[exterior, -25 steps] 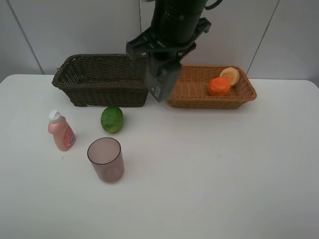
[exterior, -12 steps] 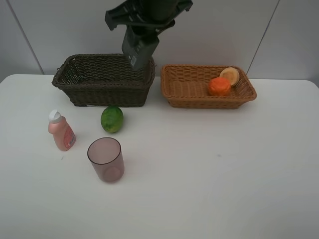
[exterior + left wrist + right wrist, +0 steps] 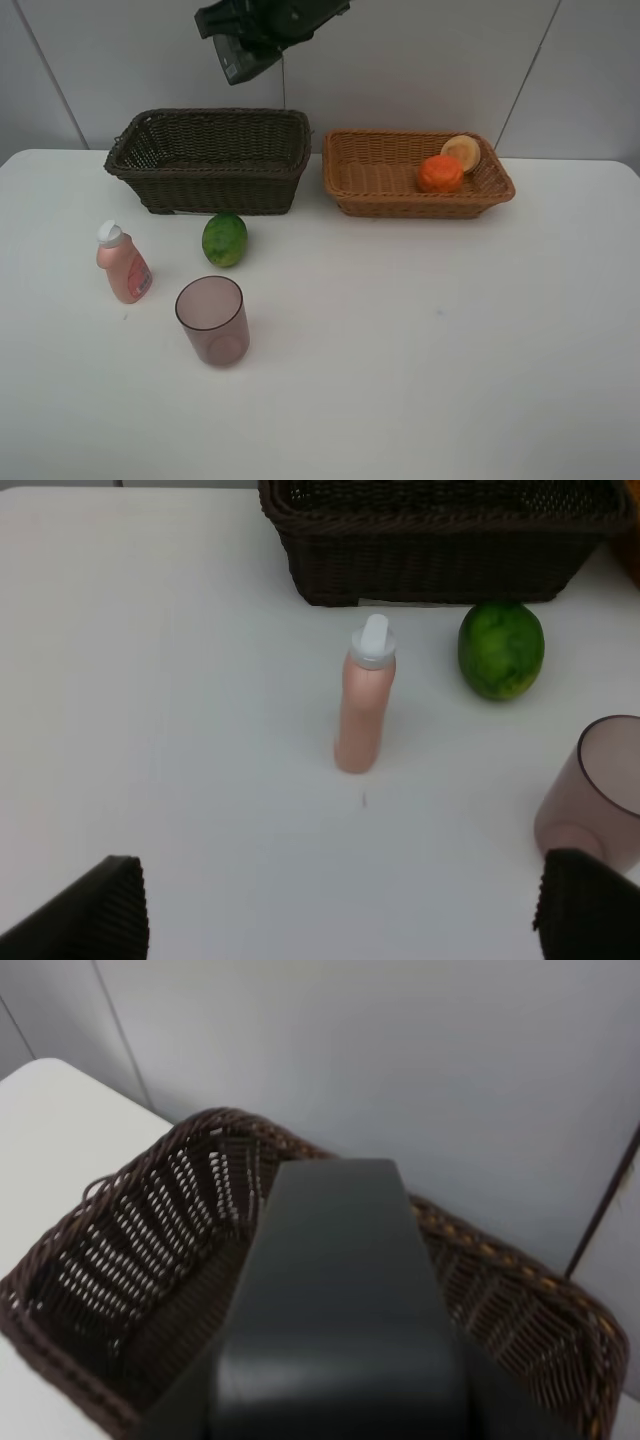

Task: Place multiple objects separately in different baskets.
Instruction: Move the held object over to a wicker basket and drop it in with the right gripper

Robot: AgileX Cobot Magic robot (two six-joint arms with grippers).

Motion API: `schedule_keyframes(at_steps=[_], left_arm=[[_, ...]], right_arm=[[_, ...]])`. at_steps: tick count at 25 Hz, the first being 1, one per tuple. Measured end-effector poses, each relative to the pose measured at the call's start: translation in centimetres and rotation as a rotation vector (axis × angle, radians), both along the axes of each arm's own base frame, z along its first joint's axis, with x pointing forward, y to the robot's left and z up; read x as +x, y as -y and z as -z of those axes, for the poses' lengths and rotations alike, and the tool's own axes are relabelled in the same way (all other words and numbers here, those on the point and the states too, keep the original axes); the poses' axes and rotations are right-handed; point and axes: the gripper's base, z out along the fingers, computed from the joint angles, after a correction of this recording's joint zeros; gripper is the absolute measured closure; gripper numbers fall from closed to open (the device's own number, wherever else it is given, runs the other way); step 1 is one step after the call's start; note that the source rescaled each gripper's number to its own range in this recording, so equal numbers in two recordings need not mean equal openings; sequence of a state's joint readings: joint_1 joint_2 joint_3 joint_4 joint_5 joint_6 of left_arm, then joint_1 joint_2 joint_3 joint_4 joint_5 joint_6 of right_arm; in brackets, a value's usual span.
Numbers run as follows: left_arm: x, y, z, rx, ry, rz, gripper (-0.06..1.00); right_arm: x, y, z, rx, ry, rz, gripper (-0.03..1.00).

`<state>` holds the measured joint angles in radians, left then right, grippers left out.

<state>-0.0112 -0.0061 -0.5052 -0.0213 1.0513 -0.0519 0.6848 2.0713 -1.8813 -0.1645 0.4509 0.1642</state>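
Note:
High over the back edge of the dark brown basket (image 3: 205, 115), my right gripper (image 3: 240, 60) is shut on a dark bottle (image 3: 335, 1290). That bottle fills the middle of the right wrist view, with the dark basket (image 3: 100, 1190) beneath it. On the table stand a pink bottle (image 3: 122, 263), a green fruit (image 3: 225, 239) and a mauve cup (image 3: 212, 320). The tan basket (image 3: 400, 135) holds an orange (image 3: 440, 173) and a peach-like fruit (image 3: 461, 152). My left gripper (image 3: 345, 910) stands open, well short of the pink bottle (image 3: 362, 705), the green fruit (image 3: 501, 650) and the cup (image 3: 595, 790).
A grey panelled wall (image 3: 140, 60) rises right behind both baskets. The white table (image 3: 450, 340) stretches wide to the right and front. The dark basket (image 3: 440, 560) sits just beyond the green fruit in the left wrist view.
My right arm has swung up and to the left with the dark bottle, from between the two baskets to above the dark basket's back edge. Nothing on the table moved.

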Motion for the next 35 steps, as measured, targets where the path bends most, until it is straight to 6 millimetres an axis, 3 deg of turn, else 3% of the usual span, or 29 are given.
schedule_keyframes(at_steps=[7, 17, 31, 33, 35], left_arm=[[0.0, 0.0, 0.0, 0.000, 0.000, 0.000, -0.06], [0.0, 0.0, 0.0, 0.000, 0.000, 0.000, -0.06], [0.0, 0.0, 0.0, 0.000, 0.000, 0.000, -0.06], [0.0, 0.0, 0.0, 0.000, 0.000, 0.000, -0.06], [0.0, 0.0, 0.0, 0.000, 0.000, 0.000, -0.06]], right_arm=[[2.8, -0.5, 3.7, 0.053, 0.075, -0.002, 0.97], [4.3, -1.5, 9.0, 0.048, 0.081, -0.023, 0.97], [4.9, -1.4, 10.7, 0.049, 0.080, -0.020, 0.96], [5.0, -1.4, 10.6, 0.058, 0.091, -0.023, 0.77], [5.0, -1.6, 10.3, 0.077, 0.112, -0.027, 0.42]])
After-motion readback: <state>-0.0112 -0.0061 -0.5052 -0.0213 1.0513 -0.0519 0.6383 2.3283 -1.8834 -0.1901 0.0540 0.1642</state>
